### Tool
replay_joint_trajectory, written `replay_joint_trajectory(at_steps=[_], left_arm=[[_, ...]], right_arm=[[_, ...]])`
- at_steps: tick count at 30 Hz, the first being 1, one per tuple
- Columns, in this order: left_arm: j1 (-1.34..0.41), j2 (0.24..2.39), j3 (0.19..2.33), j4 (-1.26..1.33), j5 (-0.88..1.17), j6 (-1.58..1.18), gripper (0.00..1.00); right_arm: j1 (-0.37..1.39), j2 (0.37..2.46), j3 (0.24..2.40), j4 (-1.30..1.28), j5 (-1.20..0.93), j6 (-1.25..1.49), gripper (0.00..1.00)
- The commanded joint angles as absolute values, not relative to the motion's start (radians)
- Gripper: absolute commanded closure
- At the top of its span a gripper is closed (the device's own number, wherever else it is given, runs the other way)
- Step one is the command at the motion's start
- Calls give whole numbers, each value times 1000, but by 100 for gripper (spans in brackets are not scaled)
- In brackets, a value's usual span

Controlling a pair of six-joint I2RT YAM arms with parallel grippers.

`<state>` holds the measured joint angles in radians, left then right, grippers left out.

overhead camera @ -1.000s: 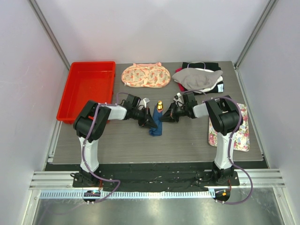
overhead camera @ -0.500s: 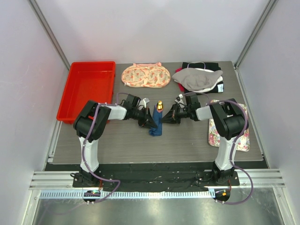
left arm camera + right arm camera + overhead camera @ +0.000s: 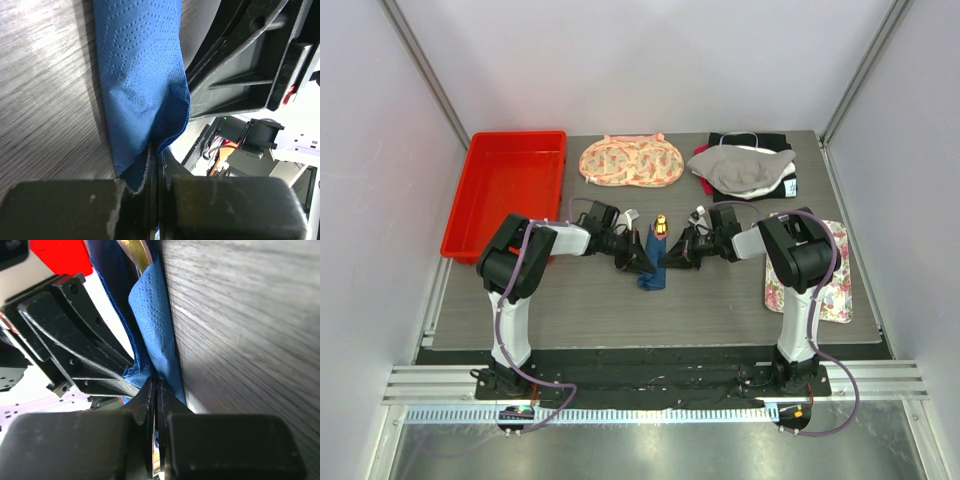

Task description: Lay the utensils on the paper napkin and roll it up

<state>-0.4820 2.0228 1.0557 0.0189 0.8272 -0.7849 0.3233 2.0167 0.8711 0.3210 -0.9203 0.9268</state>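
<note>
The dark blue paper napkin (image 3: 652, 264) lies folded into a narrow upright strip at the middle of the table. A yellowish utensil end (image 3: 660, 224) sticks out of its far end; the handles are hidden inside. My left gripper (image 3: 642, 262) is shut on the napkin's left edge (image 3: 145, 90). My right gripper (image 3: 668, 260) is shut on its right edge (image 3: 157, 335), where a yellowish utensil tip (image 3: 135, 252) shows. The two grippers face each other across the strip.
A red tray (image 3: 507, 190) stands at the back left. A peach floral cloth (image 3: 631, 161) and a pile of clothes (image 3: 745, 168) lie along the back. A white floral mat (image 3: 820, 272) lies under the right arm at the right edge.
My right gripper has slid slightly left, closing in on the napkin strip. The left gripper and napkin have barely moved.
</note>
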Motion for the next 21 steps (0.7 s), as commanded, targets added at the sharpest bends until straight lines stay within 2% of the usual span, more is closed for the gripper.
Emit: replay_joint_trajectory(at_steps=[1, 5, 16, 21], left_arm=[[-482, 2043, 1046, -29, 706, -749, 98], [-495, 1997, 1069, -12, 722, -778, 94], [-515, 1945, 1075, 136, 792, -948, 92], [-514, 1922, 1058, 170, 793, -989, 97]], right_arm=[[344, 2046, 894, 206, -870, 873, 99], [342, 2052, 910, 121, -810, 824, 99], [351, 2060, 945, 6, -727, 765, 99], [351, 2059, 948, -31, -726, 756, 99]])
